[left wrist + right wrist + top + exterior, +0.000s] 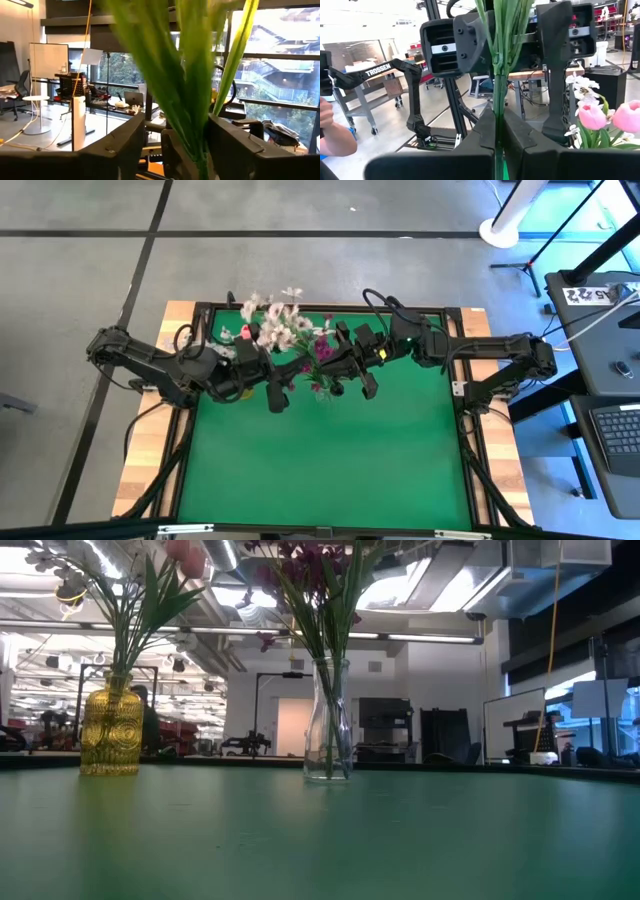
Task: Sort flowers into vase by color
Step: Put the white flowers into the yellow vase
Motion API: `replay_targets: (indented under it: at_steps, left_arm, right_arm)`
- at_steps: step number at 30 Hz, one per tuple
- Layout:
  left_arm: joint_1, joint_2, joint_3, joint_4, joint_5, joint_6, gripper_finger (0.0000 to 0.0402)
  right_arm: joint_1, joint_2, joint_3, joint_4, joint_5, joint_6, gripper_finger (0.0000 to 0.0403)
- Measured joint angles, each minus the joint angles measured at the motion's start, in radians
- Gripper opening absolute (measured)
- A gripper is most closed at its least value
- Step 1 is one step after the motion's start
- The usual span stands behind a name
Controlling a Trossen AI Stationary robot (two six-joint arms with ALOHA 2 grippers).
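A bunch of flowers on thin green stems (496,75) stands upright between my two grippers, which meet above the table's far middle. Its white heads (321,352) show from above. My right gripper (496,135) is shut on the stems. Facing it, my left gripper (512,45) is open, with one finger on each side of the same stems (200,125), apart from them. A clear glass vase (328,720) holds magenta flowers. A yellow vase (110,730) holds white and pink flowers (275,320). Neither gripper shows in the low view. My right gripper pinches the bunch of green stems (496,117) between its two fingers. The fingers come about level and lie across the stems. The stems stand upright and run on above and below the fingers. Where their lower ends reach is hidden.
Both vases stand well apart in the table's far half, right under the two arms. The green tabletop (330,460) stretches toward the near edge. A person's arm (335,135) shows beyond the table in the right wrist view.
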Motion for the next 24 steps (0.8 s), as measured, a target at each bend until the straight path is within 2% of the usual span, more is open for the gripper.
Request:
replay_targets:
  at_steps: [5, 11, 14, 24]
  left_arm:
    - [0.000, 0.000, 0.000, -0.008, 0.017, -0.001, 0.0146]
    - [0.000, 0.000, 0.000, -0.008, 0.055, -0.004, 0.0059]
    - [0.000, 0.001, 0.000, -0.008, 0.071, -0.005, 0.0017]
    - [-0.029, 0.001, 0.000, -0.008, 0.043, 0.009, 0.0008]
  right_arm:
    - [0.002, 0.000, 0.000, -0.004, 0.002, -0.002, 0.0019]
    - [0.002, 0.000, 0.000, -0.004, 0.006, -0.009, 0.0013]
    - [0.002, 0.000, 0.000, -0.004, 0.012, -0.013, 0.0031]
    - [0.004, -0.004, 0.000, 0.027, 0.021, -0.007, 0.0135]
